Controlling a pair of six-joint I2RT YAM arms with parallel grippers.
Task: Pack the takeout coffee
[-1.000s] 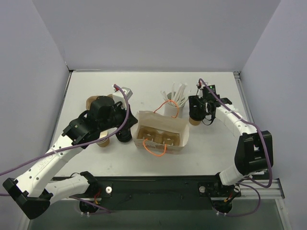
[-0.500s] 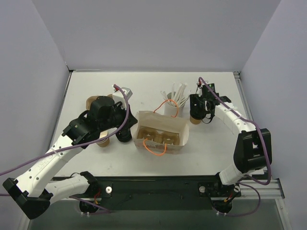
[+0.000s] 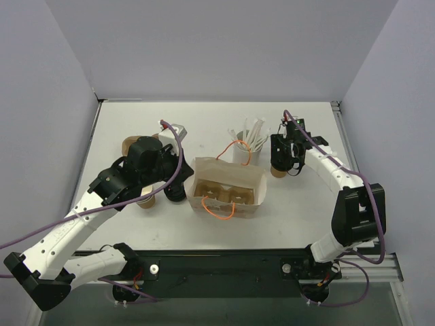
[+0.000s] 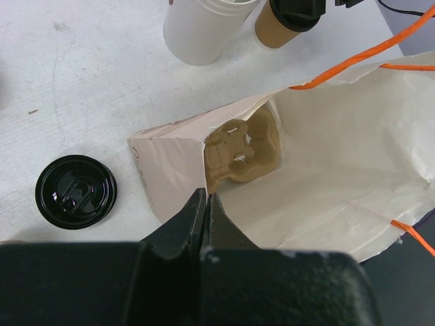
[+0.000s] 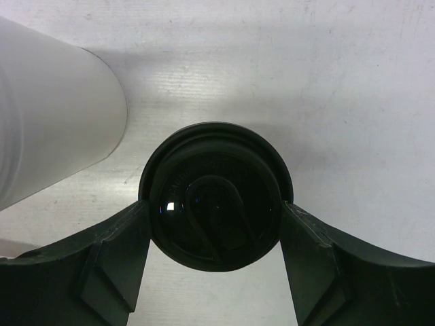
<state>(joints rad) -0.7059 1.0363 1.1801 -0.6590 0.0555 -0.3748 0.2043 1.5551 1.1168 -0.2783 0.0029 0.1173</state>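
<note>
The takeout coffee (image 3: 277, 165), a brown paper cup with a black lid (image 5: 216, 204), stands right of the white paper bag (image 3: 228, 178). My right gripper (image 3: 280, 157) is shut on it; its fingers (image 5: 115, 258) press both sides of the cup just under the lid. The cup also shows in the left wrist view (image 4: 289, 17). My left gripper (image 4: 206, 200) is shut on the bag's near left rim (image 4: 170, 204) and holds the mouth open. A brown cup carrier (image 4: 241, 149) lies inside the bag.
A white cup of stirrers (image 3: 245, 151) stands between the bag and the coffee. A loose black lid (image 4: 75, 191) lies left of the bag. A lidless tan cup (image 3: 145, 200) and another brown cup (image 3: 130, 145) carrier stand at the left. The bag has orange handles (image 3: 219, 212).
My right gripper with the coffee has shifted slightly back and to the right. The bag's mouth has shifted a little. The left arm has barely moved.
</note>
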